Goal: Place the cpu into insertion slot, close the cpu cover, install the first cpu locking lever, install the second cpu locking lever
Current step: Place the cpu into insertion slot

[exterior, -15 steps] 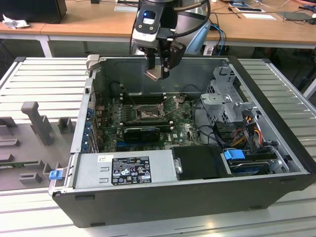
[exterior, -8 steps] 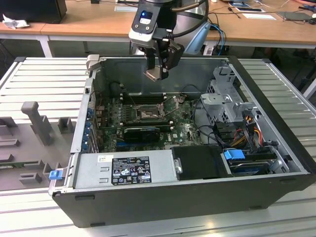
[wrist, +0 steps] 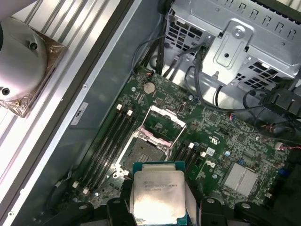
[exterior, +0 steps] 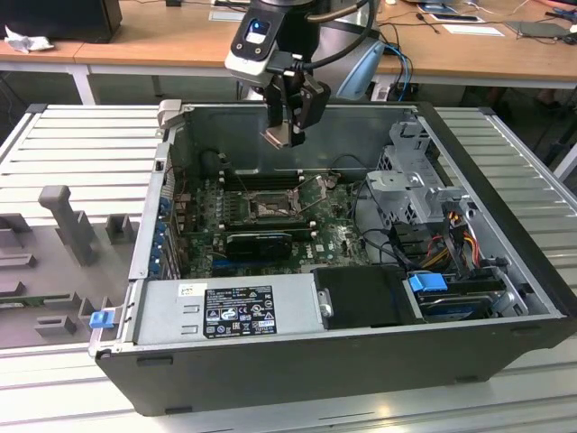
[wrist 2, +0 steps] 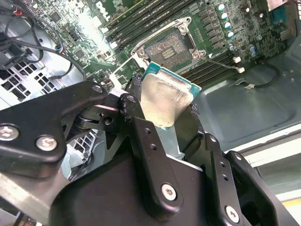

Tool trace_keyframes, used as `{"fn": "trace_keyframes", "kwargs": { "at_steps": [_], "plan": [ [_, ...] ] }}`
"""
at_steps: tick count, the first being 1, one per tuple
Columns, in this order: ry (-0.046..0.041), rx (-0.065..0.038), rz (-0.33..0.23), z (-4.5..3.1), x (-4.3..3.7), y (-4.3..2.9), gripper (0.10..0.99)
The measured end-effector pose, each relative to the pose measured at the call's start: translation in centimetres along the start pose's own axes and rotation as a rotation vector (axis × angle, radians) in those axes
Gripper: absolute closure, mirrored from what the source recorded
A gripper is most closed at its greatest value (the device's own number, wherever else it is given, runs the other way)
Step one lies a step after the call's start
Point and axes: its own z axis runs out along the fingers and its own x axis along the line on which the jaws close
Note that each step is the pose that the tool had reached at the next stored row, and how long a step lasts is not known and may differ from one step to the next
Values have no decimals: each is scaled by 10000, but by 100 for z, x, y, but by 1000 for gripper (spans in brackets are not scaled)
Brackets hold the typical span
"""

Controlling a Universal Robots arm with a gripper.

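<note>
My gripper [exterior: 287,113] hangs above the open computer case, shut on the cpu [exterior: 276,137], a pale silver square plate with a green edge. In both wrist views the cpu [wrist 2: 164,94] [wrist: 157,190] sits between the black fingers [wrist 2: 141,136], tilted. The insertion slot [exterior: 268,209] lies below on the green motherboard [exterior: 338,234], its dark centre [wrist 2: 168,49] [wrist: 142,151] bare. The cpu cover [wrist: 163,123], a silver frame with a window, stands swung up at the slot's right side in the exterior view. The cpu is well above the slot and apart from it.
Long black RAM slots [wrist: 110,141] run beside the socket. A power supply [exterior: 230,307] fills the case's near side, and a metal drive cage [exterior: 415,180] with cables [exterior: 451,244] stands at the exterior view's right. Grey fixtures [exterior: 68,225] sit on the slatted table outside the case.
</note>
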Motion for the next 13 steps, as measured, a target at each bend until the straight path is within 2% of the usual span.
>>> {"fn": "trace_keyframes", "kwargs": {
  "at_steps": [13],
  "plan": [
    [-56,-12,615,9,4,-8,561]
  ]
}}
